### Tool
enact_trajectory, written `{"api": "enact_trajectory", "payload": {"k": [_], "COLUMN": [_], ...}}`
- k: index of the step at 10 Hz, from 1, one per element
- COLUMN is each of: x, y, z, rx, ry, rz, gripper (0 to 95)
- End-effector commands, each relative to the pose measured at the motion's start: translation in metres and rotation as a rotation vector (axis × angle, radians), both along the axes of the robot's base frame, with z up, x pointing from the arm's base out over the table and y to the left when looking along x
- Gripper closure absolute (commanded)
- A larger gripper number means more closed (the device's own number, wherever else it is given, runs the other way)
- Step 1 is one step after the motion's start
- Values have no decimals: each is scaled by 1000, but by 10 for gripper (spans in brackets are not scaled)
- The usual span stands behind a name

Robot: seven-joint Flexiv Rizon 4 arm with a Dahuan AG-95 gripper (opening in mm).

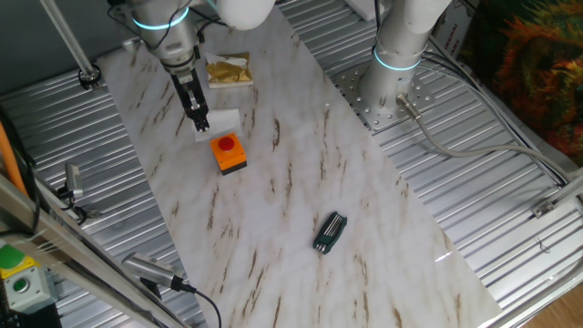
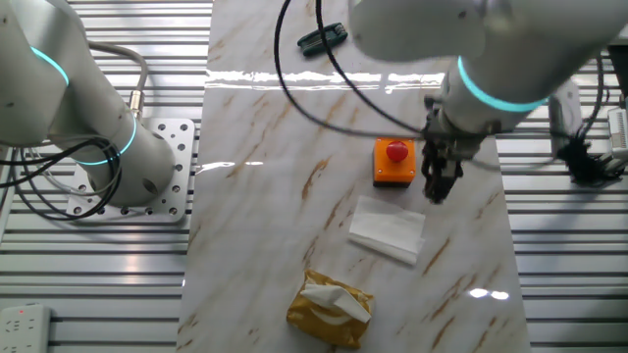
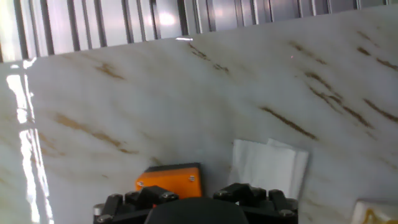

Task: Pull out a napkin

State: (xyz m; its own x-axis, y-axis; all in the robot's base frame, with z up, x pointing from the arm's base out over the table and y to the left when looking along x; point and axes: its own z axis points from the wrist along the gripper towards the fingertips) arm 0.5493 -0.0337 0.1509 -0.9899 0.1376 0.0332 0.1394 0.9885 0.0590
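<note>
The napkin (image 1: 224, 118) is a thin white sheet that lies flat on the marble table, between the orange button box (image 1: 229, 153) and the tan-gold tissue pack (image 1: 228, 71). It also shows in the other fixed view (image 2: 388, 233) and in the hand view (image 3: 269, 167). My gripper (image 1: 199, 123) hangs just above the table beside the napkin's edge and next to the button box (image 2: 393, 162). In the other fixed view the gripper (image 2: 435, 191) stands apart from the napkin. Its jaws look spread and hold nothing.
The tissue pack (image 2: 331, 304) has a white tissue sticking out of its top. A dark folding tool (image 1: 330, 231) lies farther along the marble table (image 1: 273, 237). Ribbed metal decking surrounds the table, and a second arm's base (image 1: 398, 64) stands on it.
</note>
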Motion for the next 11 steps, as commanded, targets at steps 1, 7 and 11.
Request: {"api": "enact_trajectory", "payload": {"k": [1, 7, 11], "x": [-5, -12, -12], "y": [24, 39, 38], "z": [-2, -7, -8], "rx": [-43, -38, -39], "ry": [-7, -6, -10], "rz": [-16, -4, 0], "gripper": [190, 380, 950]}}
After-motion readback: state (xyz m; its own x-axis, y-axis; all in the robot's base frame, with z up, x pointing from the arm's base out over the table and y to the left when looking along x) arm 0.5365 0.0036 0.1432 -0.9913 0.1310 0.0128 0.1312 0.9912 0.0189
